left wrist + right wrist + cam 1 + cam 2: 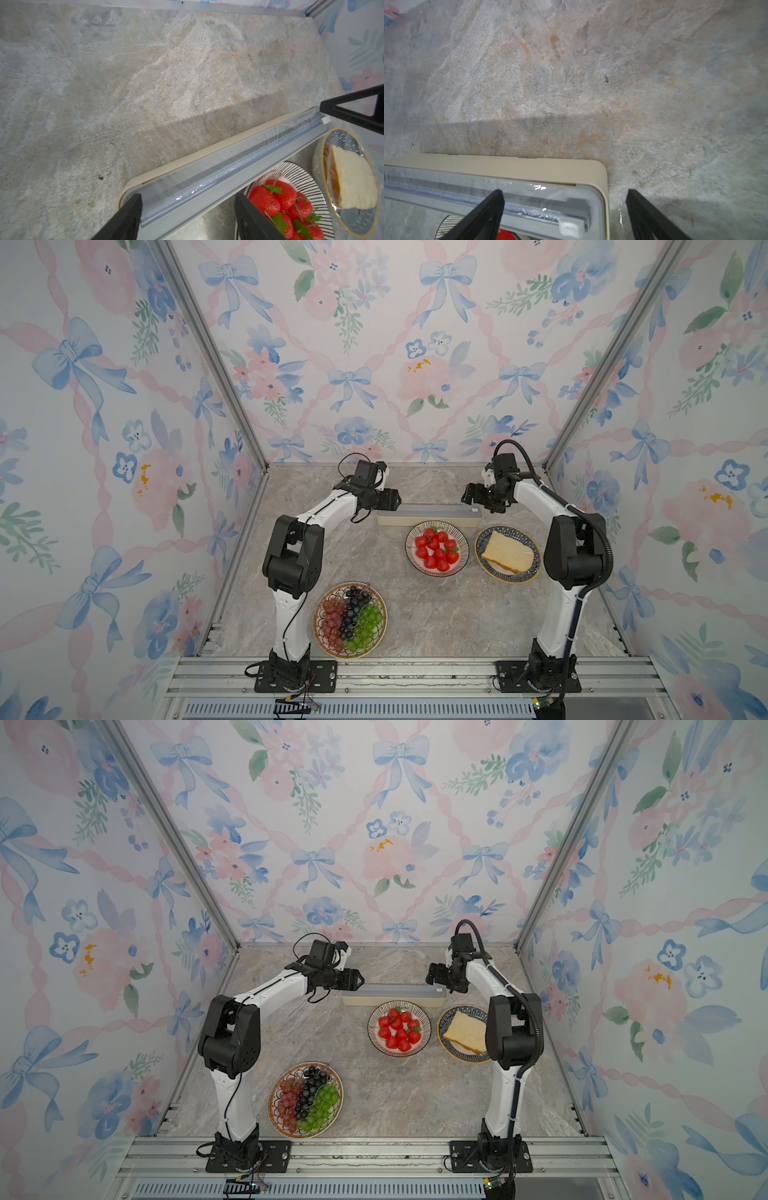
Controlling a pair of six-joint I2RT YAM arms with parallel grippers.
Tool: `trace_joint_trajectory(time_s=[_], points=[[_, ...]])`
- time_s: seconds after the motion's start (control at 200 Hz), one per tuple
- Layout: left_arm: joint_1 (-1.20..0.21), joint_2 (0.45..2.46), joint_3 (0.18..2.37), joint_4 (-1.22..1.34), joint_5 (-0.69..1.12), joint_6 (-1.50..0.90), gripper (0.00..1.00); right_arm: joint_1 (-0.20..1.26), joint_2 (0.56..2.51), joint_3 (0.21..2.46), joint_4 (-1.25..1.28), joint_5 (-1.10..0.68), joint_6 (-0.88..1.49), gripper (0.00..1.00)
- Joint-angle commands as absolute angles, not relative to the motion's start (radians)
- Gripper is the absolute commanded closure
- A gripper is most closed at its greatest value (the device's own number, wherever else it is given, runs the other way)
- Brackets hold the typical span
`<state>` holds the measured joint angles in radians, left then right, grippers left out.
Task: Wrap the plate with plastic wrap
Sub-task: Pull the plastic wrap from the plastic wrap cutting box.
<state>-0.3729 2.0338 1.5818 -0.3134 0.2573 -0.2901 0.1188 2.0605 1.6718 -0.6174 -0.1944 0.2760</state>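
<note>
Left gripper (pixel 188 197): black ribbed fingers spread, straddling one end of the cream box (pixel 207 148). Right gripper (pixel 564 190): fingers likewise spread, over the opposite rounded end. Plastic wrap (pixel 529 187): thin, clear, glossy, slightly crinkled film across the box's grey top, by the white slider (pixel 569 227). The long, narrow box lies on the marbled table (pixel 415 614), just behind the striped strawberry plate (pixel 464 556)

Box (pixel 428 516): cream, grey top, white slider (pixel 569 227).
Striped plate (pixel 463 558): black-and-white radial lines; strawberries (pixel 436 549) red, green leaves.
Bread plate (pixel 490 572): blue pattern, gold rim; bread (pixel 509 553) pale yellow.
Grape plate (pixel 316 624): orange-gold rim; grapes (pixel 351 618) red, dark purple, green.
Table (pixel 436 614): marbled grey-beige.
Walls (pixel 353 364): pink ribbons, blue bows.
</note>
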Motion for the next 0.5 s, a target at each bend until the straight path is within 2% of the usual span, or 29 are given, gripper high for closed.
trace_joint_trajectory(time_s=[0.0, 0.495], points=[[-0.376, 2.075, 1.631, -0.399, 0.233, -0.255, 0.33, 0.129, 2.082, 1.704, -0.669, -0.178, 0.251, 0.06], [-0.419, 2.168, 1.717, -0.473, 0.231, -0.221, 0.36, 0.135, 2.103, 1.729, -0.704, -0.173, 0.232, 0.06]])
